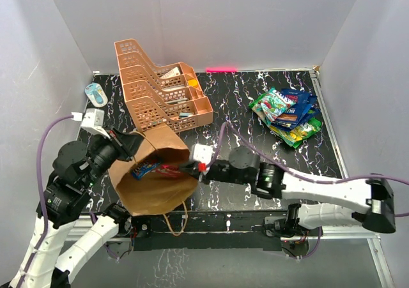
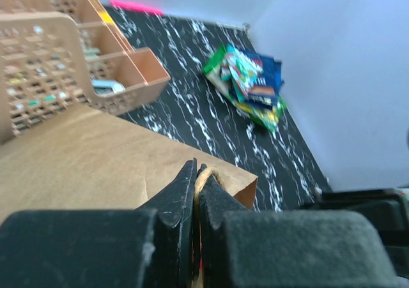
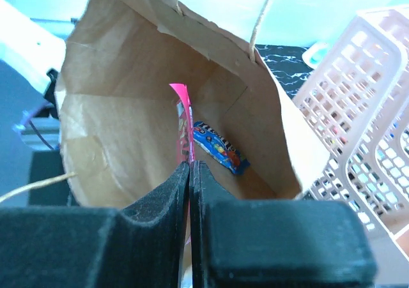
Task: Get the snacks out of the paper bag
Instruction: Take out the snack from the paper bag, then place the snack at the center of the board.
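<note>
The brown paper bag (image 1: 153, 186) is near the left arm, its mouth open upward. My left gripper (image 2: 195, 173) is shut on one twine handle (image 2: 203, 178) at the bag's rim (image 2: 246, 184). My right gripper (image 1: 195, 167) is at the bag's mouth, shut on a thin red packet (image 3: 183, 119) seen edge-on. A blue candy packet (image 3: 218, 147) lies deeper inside the bag (image 3: 121, 109); it also shows from above (image 1: 146, 168). A pile of snack packets (image 1: 287, 114), green and blue, lies at the back right, also in the left wrist view (image 2: 250, 83).
An orange mesh tiered tray rack (image 1: 160, 90) stands behind the bag, close to its top edge. A small pale-blue gadget (image 1: 96, 94) lies at the back left. My white wrist-camera mount sits just behind my right gripper. White walls enclose the table.
</note>
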Action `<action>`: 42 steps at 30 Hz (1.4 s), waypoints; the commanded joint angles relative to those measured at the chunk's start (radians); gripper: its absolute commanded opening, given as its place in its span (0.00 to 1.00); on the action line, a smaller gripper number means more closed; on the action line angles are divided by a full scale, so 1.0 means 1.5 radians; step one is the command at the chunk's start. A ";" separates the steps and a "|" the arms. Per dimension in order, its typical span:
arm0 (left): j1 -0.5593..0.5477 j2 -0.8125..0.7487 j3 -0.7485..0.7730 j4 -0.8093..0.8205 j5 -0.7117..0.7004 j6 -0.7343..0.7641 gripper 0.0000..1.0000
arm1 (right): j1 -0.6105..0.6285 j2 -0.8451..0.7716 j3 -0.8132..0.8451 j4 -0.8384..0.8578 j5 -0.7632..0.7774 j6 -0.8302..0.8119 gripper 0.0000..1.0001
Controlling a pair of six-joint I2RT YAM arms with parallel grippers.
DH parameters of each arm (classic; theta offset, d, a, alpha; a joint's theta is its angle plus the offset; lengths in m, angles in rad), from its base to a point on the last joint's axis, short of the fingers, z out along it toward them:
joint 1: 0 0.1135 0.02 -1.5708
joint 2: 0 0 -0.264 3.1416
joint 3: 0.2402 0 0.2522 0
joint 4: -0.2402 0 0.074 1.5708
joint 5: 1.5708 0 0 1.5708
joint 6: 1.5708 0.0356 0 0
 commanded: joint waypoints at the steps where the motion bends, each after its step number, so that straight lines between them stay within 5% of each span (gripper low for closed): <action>1: -0.001 0.033 0.058 -0.008 -0.129 0.000 0.00 | -0.002 -0.082 0.106 -0.180 0.115 0.174 0.08; 9: -0.001 0.040 0.055 -0.022 -0.182 0.005 0.00 | -0.002 -0.093 0.314 -0.315 0.270 0.201 0.08; 16: -0.001 0.033 0.051 -0.032 -0.195 0.009 0.00 | -0.017 -0.045 0.394 -0.269 0.626 0.097 0.08; 18: 0.000 0.033 0.050 -0.028 -0.190 0.011 0.00 | -0.071 -0.026 0.401 -0.253 0.647 0.075 0.08; 29: -0.001 0.034 0.058 -0.005 -0.188 0.061 0.00 | -0.571 0.066 0.325 -0.251 0.321 0.315 0.08; 42: -0.001 0.038 0.049 0.010 -0.177 0.067 0.00 | -0.922 0.216 0.214 -0.084 -0.025 0.548 0.08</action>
